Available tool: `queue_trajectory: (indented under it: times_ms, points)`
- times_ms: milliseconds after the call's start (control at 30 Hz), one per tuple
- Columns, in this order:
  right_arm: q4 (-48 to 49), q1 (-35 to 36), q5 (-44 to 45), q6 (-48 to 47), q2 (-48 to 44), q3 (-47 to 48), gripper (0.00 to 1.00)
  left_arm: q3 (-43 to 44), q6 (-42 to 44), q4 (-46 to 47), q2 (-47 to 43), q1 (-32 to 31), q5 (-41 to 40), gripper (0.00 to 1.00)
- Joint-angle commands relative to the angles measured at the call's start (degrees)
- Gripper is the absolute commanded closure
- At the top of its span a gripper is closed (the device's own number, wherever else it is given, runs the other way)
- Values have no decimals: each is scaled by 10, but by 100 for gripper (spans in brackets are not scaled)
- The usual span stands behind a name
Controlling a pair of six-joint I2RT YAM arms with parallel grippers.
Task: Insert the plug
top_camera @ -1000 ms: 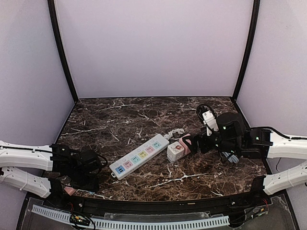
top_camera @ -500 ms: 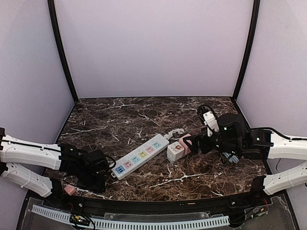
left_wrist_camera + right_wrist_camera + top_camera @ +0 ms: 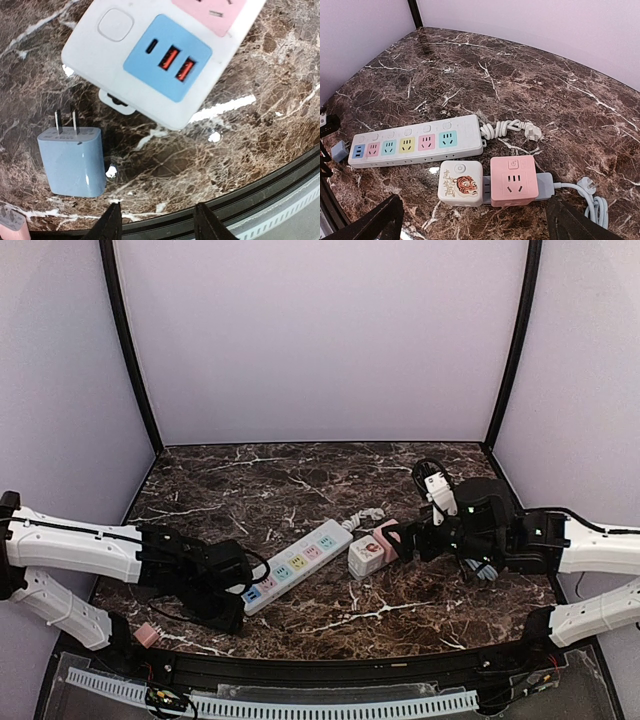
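The left fingers (image 3: 111, 223) stand apart with nothing between them, hanging low over the bench (image 3: 250, 480) at the near end of the power strip (image 3: 417, 142). The right fingers (image 3: 377, 220) are also spread and empty, hovering beside two cube adapters, a white cube (image 3: 461, 183) with a tiger print and a pink cube (image 3: 512, 181), which sit with a small gap between them. The blue plug (image 3: 72, 161) lies flat on the bench just beside the strip's end, apart from it, its two prongs pointing toward the strip and nothing gripping it. As I judge it, the task has barely begun: the plug is not picked up, not lined up and not seated, so grasping, turning the prongs down to a socket and pressing in are all left. The left fingers look closest to that first step, though the plug sits off to one side of them, not between them. There are no bins or trays here; the only receptacles are the sockets. From the right wrist view, the five coloured sockets on the strip and the pink cube's socket all look empty. A small pink item (image 3: 147, 636) lies near the bench's front edge.
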Motion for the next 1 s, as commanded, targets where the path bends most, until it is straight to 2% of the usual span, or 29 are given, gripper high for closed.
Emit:
queue_trajectory:
  times_ms: [0, 100, 133, 167, 233, 300, 367, 600, 967]
  points:
    - [15, 0, 6, -4, -15, -10, 1, 35, 31, -28, 21, -12, -21, 51]
    - [15, -1, 5, -2, -20, -14, 1, 60, 34, -66, 34, -18, -57, 48]
    - [16, -1, 5, -1, -21, -14, 1, 62, 31, -78, 34, -18, -67, 45]
    - [16, -1, 5, -1, -21, -15, 1, 58, 28, -100, 28, -18, -87, 37]
    - [18, -1, 5, -1, -20, -15, 1, 42, 17, -120, 12, -18, -112, 27]
    - [18, -1, 4, -2, -16, -14, 1, 21, 8, -128, -10, -17, -128, 20]
    - [18, -1, 4, -1, -13, -14, 2, 1, 6, -118, -28, -14, -134, 18]
    - [18, -1, 3, -1, -16, -15, 1, -71, 30, -48, -39, 31, -106, 20]
    - [20, -2, 0, -3, -10, -14, 1, -67, 83, 10, -6, 57, -83, 27]
